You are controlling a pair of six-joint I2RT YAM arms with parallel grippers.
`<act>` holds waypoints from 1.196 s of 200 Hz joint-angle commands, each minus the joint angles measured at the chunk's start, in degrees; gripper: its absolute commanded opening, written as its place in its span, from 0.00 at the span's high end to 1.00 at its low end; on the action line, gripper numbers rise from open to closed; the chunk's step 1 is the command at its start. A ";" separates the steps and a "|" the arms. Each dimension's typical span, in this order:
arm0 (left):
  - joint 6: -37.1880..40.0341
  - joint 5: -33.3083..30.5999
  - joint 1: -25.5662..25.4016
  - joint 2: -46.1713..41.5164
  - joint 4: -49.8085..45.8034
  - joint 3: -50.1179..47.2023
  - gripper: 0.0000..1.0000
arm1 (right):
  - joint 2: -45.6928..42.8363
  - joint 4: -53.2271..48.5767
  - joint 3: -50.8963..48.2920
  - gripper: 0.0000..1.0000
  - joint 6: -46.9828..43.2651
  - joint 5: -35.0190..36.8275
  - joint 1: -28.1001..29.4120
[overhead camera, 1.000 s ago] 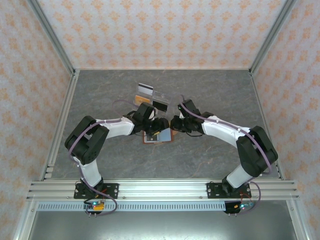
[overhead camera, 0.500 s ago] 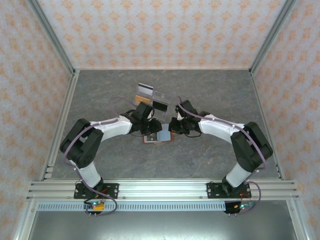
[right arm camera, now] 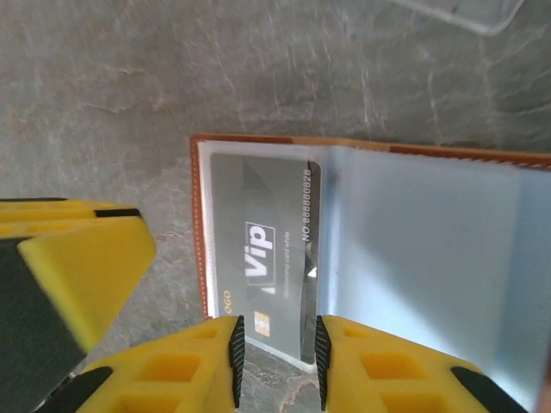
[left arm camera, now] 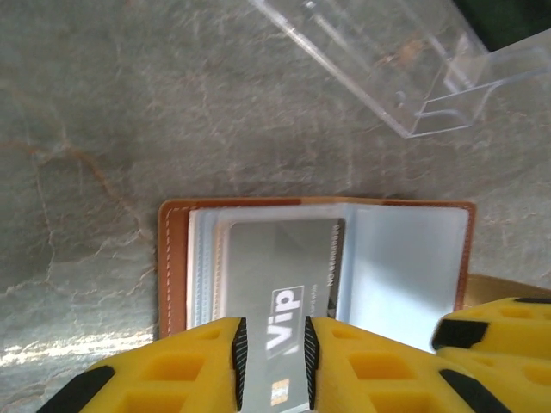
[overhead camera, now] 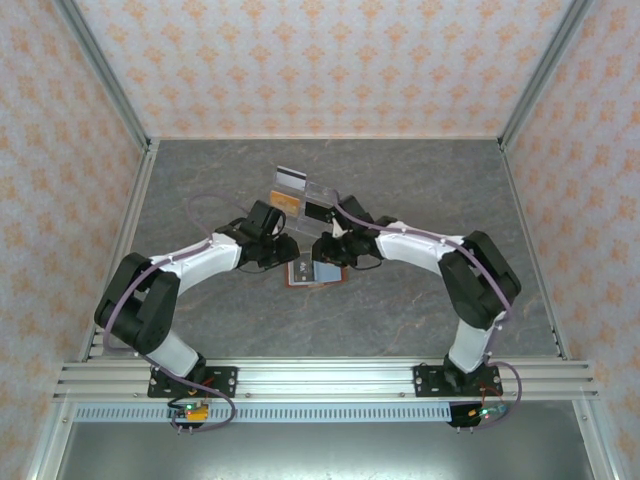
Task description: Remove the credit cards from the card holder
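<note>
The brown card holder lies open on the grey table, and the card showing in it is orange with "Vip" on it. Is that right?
Not quite. The card in the card holder is grey, not orange; the right wrist view shows it plainly. The rest holds: the holder lies open on the grey table, and the card reads "Vip".

One card holder (left arm camera: pixel 175 275), one grey Vip card (left arm camera: pixel 275 258), one clear tray (left arm camera: pixel 370 64).

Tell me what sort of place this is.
Likely a robot test cell rather than a home: an aluminium frame around a marble-look tabletop, patterned panels for walls, and the left arm and right arm bolted to its front rail.
</note>
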 commanded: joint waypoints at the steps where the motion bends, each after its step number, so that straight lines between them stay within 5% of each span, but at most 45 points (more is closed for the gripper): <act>1: -2.29 0.49 -0.08 1.59 2.20 -1.37 0.75 | 2.85 1.47 2.08 0.71 3.28 -1.27 -0.13; 58: -2.73 2.03 -0.08 4.09 3.64 -0.99 0.84 | 5.12 3.24 2.00 0.85 4.98 -0.45 -0.10; 199: -1.49 0.39 -0.04 6.60 2.23 -2.49 0.93 | 7.09 9.20 -1.42 0.84 7.60 -2.17 -0.57; 239: -1.62 -0.39 -0.08 6.78 2.02 -3.01 0.93 | 6.80 5.58 -1.40 0.84 5.60 2.39 -0.66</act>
